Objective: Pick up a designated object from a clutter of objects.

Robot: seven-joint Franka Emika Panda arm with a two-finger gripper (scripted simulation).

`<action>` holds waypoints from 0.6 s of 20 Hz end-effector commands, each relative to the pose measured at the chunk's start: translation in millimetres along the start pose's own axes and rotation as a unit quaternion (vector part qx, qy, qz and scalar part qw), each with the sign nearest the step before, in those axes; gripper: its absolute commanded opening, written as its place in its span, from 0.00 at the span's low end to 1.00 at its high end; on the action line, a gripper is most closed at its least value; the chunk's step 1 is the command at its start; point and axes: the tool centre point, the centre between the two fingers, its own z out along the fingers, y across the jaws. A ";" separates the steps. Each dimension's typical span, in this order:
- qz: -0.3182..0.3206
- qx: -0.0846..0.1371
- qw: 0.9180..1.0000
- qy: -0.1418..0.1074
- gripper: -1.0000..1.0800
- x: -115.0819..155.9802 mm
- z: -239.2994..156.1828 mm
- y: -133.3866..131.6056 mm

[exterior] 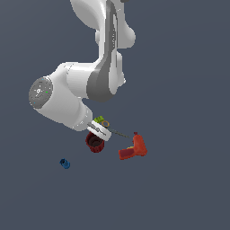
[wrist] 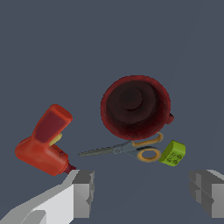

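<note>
Five small things lay scattered on the dark grey surface (exterior: 188, 179) beneath my arm (exterior: 81, 96), which bulked white over them in the exterior view. My pincer (wrist: 142, 192) was spread wide and held nothing, its two grey fingers (wrist: 83, 192) well apart at the near edge of the wrist view. The mug (wrist: 135, 107), dark red with a dark inside and a small handle on its side, was the widest of the lot; it stood upright and open-mouthed, apart from my fingers, with my wrist just above it in the exterior view. The drill (wrist: 43, 146), orange-red, lay on its side, off toward the exterior view's right of the mug. The scissors (wrist: 127, 149), with yellowish handles, lay just beside the mug, between it and my pincer. The green block (wrist: 173, 153) sat next to the scissor handles. The blue cylinder (exterior: 65, 164) lay alone toward the exterior view's left.
</note>
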 end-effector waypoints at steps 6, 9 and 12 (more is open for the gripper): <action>0.100 0.010 0.993 -0.058 0.81 29.0 42.1 34.7; 0.123 0.012 0.990 -0.072 0.81 35.1 52.8 43.5; 0.139 0.013 0.987 -0.081 0.81 38.9 59.8 49.3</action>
